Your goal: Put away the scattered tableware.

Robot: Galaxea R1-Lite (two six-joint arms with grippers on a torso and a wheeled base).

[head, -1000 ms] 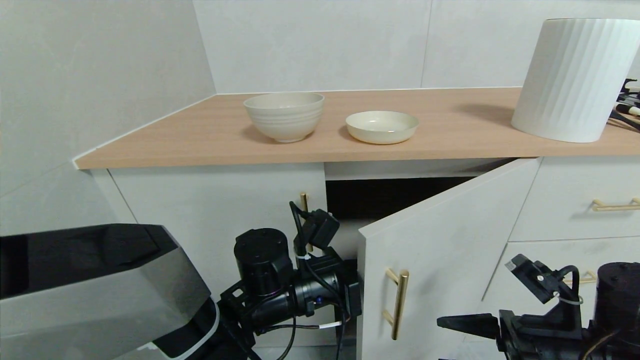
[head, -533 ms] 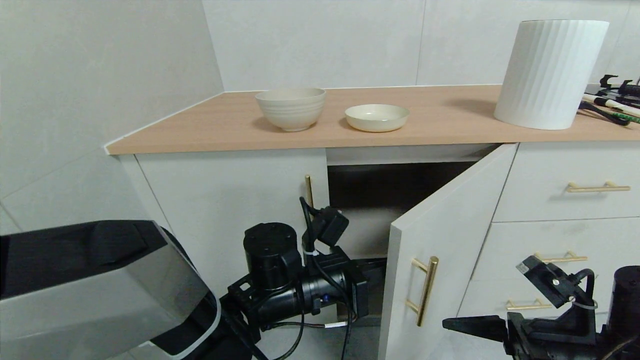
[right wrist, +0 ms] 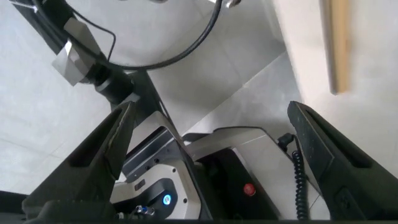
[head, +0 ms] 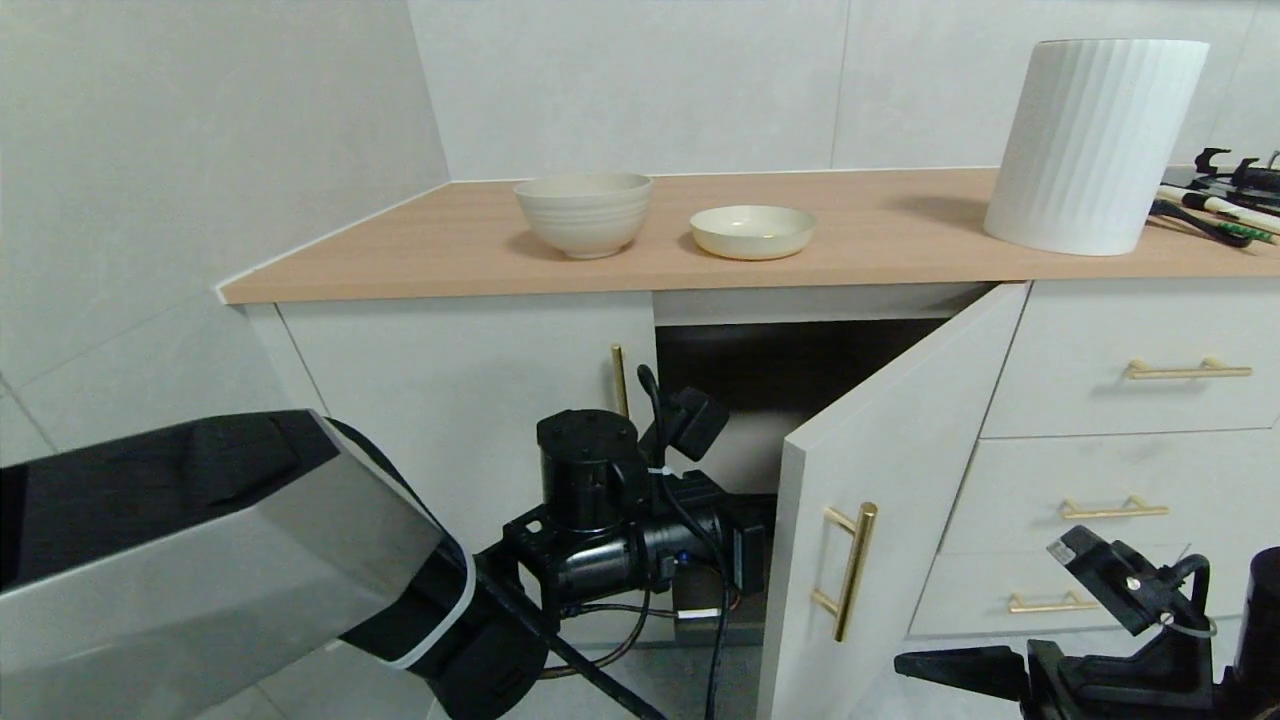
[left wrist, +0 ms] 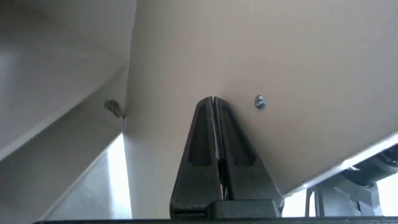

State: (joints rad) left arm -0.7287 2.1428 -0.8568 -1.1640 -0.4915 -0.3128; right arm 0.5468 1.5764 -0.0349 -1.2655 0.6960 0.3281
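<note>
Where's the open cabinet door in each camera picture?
Head view: cabinet door right of centre, swung open.
Left wrist view: the pale panel past the shut left gripper, probably its inner face.
Right wrist view: the pale face behind the gold handle.
Shared landmark: that handle, also in the head view.

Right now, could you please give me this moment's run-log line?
cabinet door open | left claw shut by its inner face | right claw open, low | bowl, dish on counter
</note>
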